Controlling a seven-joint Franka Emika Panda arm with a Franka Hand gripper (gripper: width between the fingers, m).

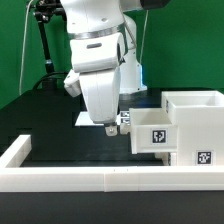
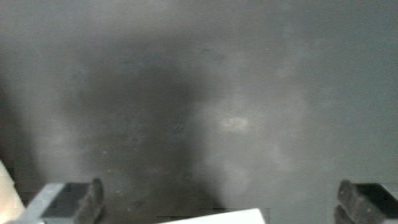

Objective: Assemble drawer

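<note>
Exterior view: the white Franka arm with its two-finger gripper [image 1: 112,126] hangs over the dark table top [image 1: 50,110], its wrist pointing straight down; the short dark fingertips sit well above the table, right beside the near-left corner of the white plastic open-topped drawer box [image 1: 190,118]; a smaller white box-shaped drawer part with a black-and-white marker tag on its face [image 1: 152,133] is pulled out of the box, above the table, on the exterior view's left, and the gripper is just beside this part, though whether it touches cannot be told; the drawer box sits at the exterior view's right, open side up, its long axis seeming to run back from the camera into the scene, with a second marker tag [image 1: 204,156] on its near face; a flat white piece [image 1: 84,119] lies on the table behind the gripper, mostly hidden by the arm, too little visible to name; a long white L-shaped plastic fence [image 1: 90,178] runs along the near edge of the table and turns back at the exterior view's left; a black stand [image 1: 42,45] rises at the back; wrist view: the two dark fingers [image 2: 68,200] stand wide apart with only grey table [image 2: 196,100] between them, nothing held; a white corner of a flat part [image 2: 222,217] shows between the fingers at the picture's edge, blurred
</note>
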